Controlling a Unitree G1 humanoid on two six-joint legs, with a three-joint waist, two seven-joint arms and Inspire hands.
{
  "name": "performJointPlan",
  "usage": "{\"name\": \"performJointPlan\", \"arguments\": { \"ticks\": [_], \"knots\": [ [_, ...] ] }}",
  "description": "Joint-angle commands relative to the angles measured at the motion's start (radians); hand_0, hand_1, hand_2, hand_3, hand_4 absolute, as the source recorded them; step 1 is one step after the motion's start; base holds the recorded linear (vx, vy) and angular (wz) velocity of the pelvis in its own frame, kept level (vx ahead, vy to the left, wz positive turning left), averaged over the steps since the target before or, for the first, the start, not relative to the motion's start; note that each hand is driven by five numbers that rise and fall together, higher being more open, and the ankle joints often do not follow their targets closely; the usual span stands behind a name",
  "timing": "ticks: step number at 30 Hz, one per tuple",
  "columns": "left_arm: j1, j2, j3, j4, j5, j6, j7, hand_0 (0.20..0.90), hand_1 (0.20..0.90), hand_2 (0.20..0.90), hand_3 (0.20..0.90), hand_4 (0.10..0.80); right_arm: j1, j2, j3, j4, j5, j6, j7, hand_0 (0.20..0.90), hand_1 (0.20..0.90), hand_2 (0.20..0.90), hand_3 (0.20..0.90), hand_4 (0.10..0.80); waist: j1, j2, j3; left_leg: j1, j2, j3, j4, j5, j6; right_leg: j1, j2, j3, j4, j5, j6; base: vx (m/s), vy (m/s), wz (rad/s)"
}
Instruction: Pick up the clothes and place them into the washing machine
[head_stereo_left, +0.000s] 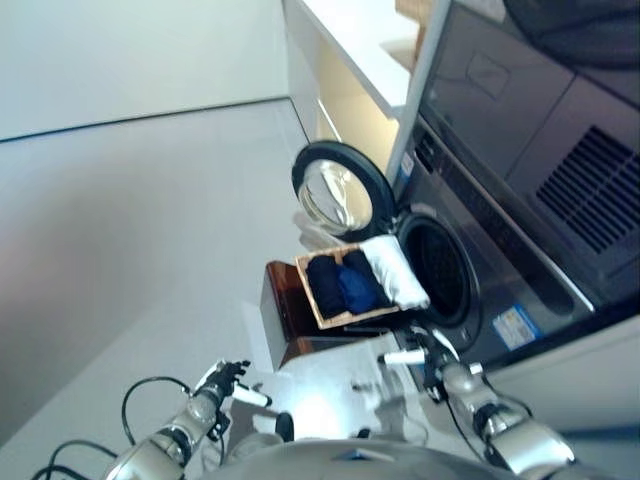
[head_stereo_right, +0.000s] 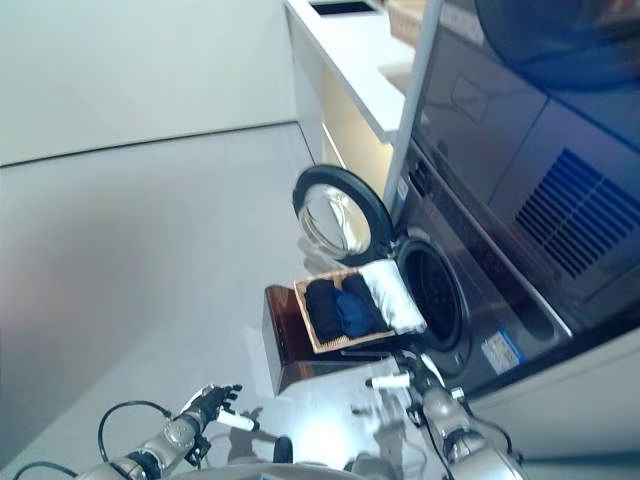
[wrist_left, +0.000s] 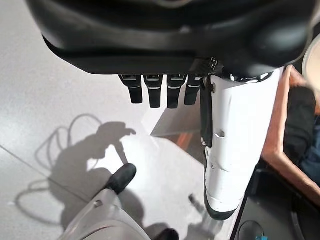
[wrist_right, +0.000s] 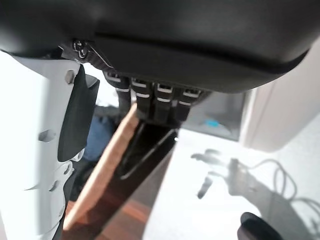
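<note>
Down low, the left hand hangs over the pale grey floor, fingers loosely extended and holding nothing. Across from it, the right hand hovers just short of the basket, fingers relaxed and equally empty. Beyond them a dark wooden stool carries the wooden basket, and the clothes lie inside it: dark, blue and white pieces side by side. Just behind, the washing machine stands with its round door swung wide open. Farther back run a white counter and a plain wall.
</note>
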Motion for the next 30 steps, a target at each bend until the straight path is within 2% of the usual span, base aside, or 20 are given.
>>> {"name": "performJointPlan", "arguments": {
  "ticks": [1,2,3,4,6,7,9,10,11,13,15,16,18,19,21,24,30],
  "knots": [
    [-0.028,0.015,0.035,-0.045,-0.033,-0.050,0.028,0.900,0.900,0.900,0.900,0.800,-0.135,-0.047,0.032,0.013,-0.042,-0.009,-0.063,0.900,0.900,0.900,0.900,0.800,0.017,-0.018,-0.025,-0.056,-0.004,-0.089,0.013,-0.021,-0.088,0.063,-0.049,-0.082,-0.349,0.170,0.001,0.120,-0.120,-0.25],
    [-0.028,0.015,0.035,-0.045,-0.033,-0.050,0.028,0.900,0.900,0.900,0.900,0.800,-0.135,-0.046,0.032,0.014,-0.042,-0.010,-0.063,0.900,0.900,0.900,0.900,0.800,0.017,-0.017,-0.024,-0.054,-0.003,-0.089,0.013,-0.022,-0.088,0.068,-0.048,-0.083,-0.354,0.172,0.001,0.108,-0.085,-0.16],
    [-0.043,0.015,0.027,-0.036,-0.040,-0.054,0.033,0.900,0.900,0.900,0.900,0.800,-0.148,-0.040,0.045,0.024,-0.054,-0.007,-0.068,0.900,0.900,0.900,0.900,0.800,0.005,-0.020,-0.020,-0.046,0.000,-0.102,0.006,-0.026,-0.090,0.049,-0.045,-0.003,-0.370,0.197,0.007,0.183,-0.127,0.01],
    [-0.039,0.014,0.042,-0.036,-0.054,-0.056,0.044,0.900,0.900,0.900,0.900,0.800,-0.136,-0.040,0.040,0.030,-0.062,-0.004,-0.079,0.900,0.900,0.900,0.900,0.800,0.007,-0.039,-0.027,-0.032,0.007,-0.100,-0.001,-0.034,-0.099,0.069,-0.042,0.023,-0.403,0.214,0.013,0.230,-0.169,0.14],
    [-0.025,0.001,0.060,-0.051,-0.078,-0.055,0.053,0.900,0.900,0.900,0.900,0.800,-0.133,-0.043,0.044,0.032,-0.077,-0.001,-0.088,0.900,0.900,0.900,0.900,0.800,0.015,-0.052,-0.044,-0.031,0.014,-0.101,-0.004,-0.035,-0.109,0.098,-0.046,-0.013,-0.441,0.221,0.017,0.166,-0.137,0.36],
    [-0.025,0.001,0.060,-0.051,-0.078,-0.055,0.053,0.900,0.900,0.900,0.900,0.800,-0.133,-0.043,0.044,0.032,-0.077,-0.001,-0.088,0.900,0.900,0.900,0.900,0.800,0.015,-0.052,-0.044,-0.031,0.014,-0.101,-0.004,-0.035,-0.109,0.099,-0.046,-0.014,-0.441,0.221,0.017,0.145,-0.150,0.46],
    [-0.005,-0.017,0.056,-0.080,-0.093,-0.062,0.042,0.900,0.900,0.900,0.900,0.800,-0.143,-0.051,0.042,0.069,-0.072,0.001,-0.096,0.900,0.900,0.900,0.900,0.800,0.023,-0.057,-0.063,-0.028,0.039,-0.123,-0.007,-0.035,-0.123,0.131,-0.028,-0.041,-0.447,0.199,0.006,0.127,-0.155,0.38],
    [-0.004,-0.017,0.056,-0.080,-0.093,-0.062,0.042,0.900,0.900,0.900,0.900,0.800,-0.143,-0.051,0.042,0.069,-0.072,0.000,-0.096,0.900,0.900,0.900,0.900,0.800,0.022,-0.056,-0.063,-0.028,0.039,-0.125,-0.007,-0.035,-0.123,0.132,-0.028,-0.042,-0.447,0.198,0.006,0.073,-0.181,0.27],
    [0.001,-0.017,0.045,-0.103,-0.094,-0.061,0.038,0.900,0.900,0.900,0.900,0.800,-0.151,-0.053,0.048,0.073,-0.066,0.000,-0.097,0.900,0.900,0.900,0.900,0.800,0.022,-0.056,-0.057,-0.034,0.063,-0.137,0.001,-0.029,-0.139,0.144,-0.015,-0.062,-0.439,0.177,-0.005,0.051,-0.174,0.23],
    [0.008,-0.018,0.043,-0.122,-0.096,-0.061,0.032,0.900,0.900,0.900,0.900,0.800,-0.144,-0.059,0.045,0.079,-0.061,0.000,-0.098,0.900,0.900,0.900,0.900,0.800,0.018,-0.057,-0.056,-0.046,0.078,-0.142,0.019,-0.031,-0.151,0.165,-0.007,-0.092,-0.444,0.159,-0.013,0.054,-0.177,0.32],
    [0.002,-0.018,0.043,-0.121,-0.099,-0.060,0.031,0.900,0.900,0.900,0.900,0.800,-0.140,-0.068,0.036,0.081,-0.056,-0.002,-0.103,0.900,0.900,0.900,0.900,0.800,0.012,-0.061,-0.047,-0.084,0.082,-0.130,0.086,-0.033,-0.162,0.173,-0.012,-0.111,-0.445,0.156,-0.019,-0.012,-0.088,0.39],
    [-0.004,-0.018,0.043,-0.137,-0.110,-0.060,0.029,0.900,0.900,0.900,0.900,0.800,-0.140,-0.081,0.030,0.076,-0.049,0.000,-0.108,0.900,0.900,0.900,0.900,0.800,0.005,-0.065,-0.030,-0.128,0.079,-0.103,0.146,-0.031,-0.167,0.176,-0.021,-0.131,-0.448,0.156,-0.022,-0.091,-0.075,0.44],
    [-0.021,-0.015,0.040,-0.151,-0.113,-0.061,0.030,0.900,0.900,0.900,0.900,0.800,-0.138,-0.101,0.016,0.070,-0.034,0.000,-0.118,0.900,0.900,0.900,0.900,0.800,-0.009,-0.064,-0.019,-0.187,0.083,-0.007,0.167,-0.014,-0.160,0.161,-0.029,-0.161,-0.441,0.158,-0.020,-0.088,-0.079,0.75],
    [-0.020,-0.011,0.036,-0.169,-0.114,-0.063,0.027,0.900,0.900,0.900,0.900,0.800,-0.144,-0.115,0.017,0.075,-0.034,0.002,-0.119,0.900,0.900,0.900,0.900,0.800,-0.010,-0.053,-0.024,-0.183,0.083,0.014,0.132,-0.005,-0.155,0.151,-0.025,-0.172,-0.439,0.158,-0.017,0.025,-0.035,0.69],
    [0.002,-0.001,0.036,-0.205,-0.113,-0.077,0.033,0.900,0.900,0.900,0.900,0.800,-0.159,-0.136,0.014,0.084,-0.043,0.002,-0.130,0.900,0.900,0.900,0.900,0.800,-0.007,-0.029,-0.034,-0.168,0.075,0.009,0.072,0.005,-0.142,0.143,-0.017,-0.171,-0.440,0.148,-0.013,0.045,0.013,0.21],
    [-0.014,0.041,0.021,-0.329,-0.136,-0.109,0.058,0.900,0.900,0.900,0.900,0.800,-0.275,-0.167,0.052,0.065,-0.051,0.006,-0.154,0.900,0.900,0.900,0.900,0.800,-0.003,0.000,-0.002,-0.214,0.062,0.034,0.017,0.031,-0.133,0.026,-0.035,-0.152,-0.396,0.148,-0.012,-0.133,0.067,-0.31],
    [-0.032,0.088,0.039,-0.465,-0.194,-0.143,0.112,0.900,0.900,0.900,0.900,0.800,-0.519,-0.240,0.091,0.134,-0.037,0.008,-0.230,0.900,0.900,0.900,0.900,0.800,0.040,0.025,0.100,-0.335,0.051,0.046,0.068,0.035,-0.125,-0.133,-0.053,-0.125,-0.315,0.158,-0.015,-0.116,0.039,-0.37]
  ]
}}
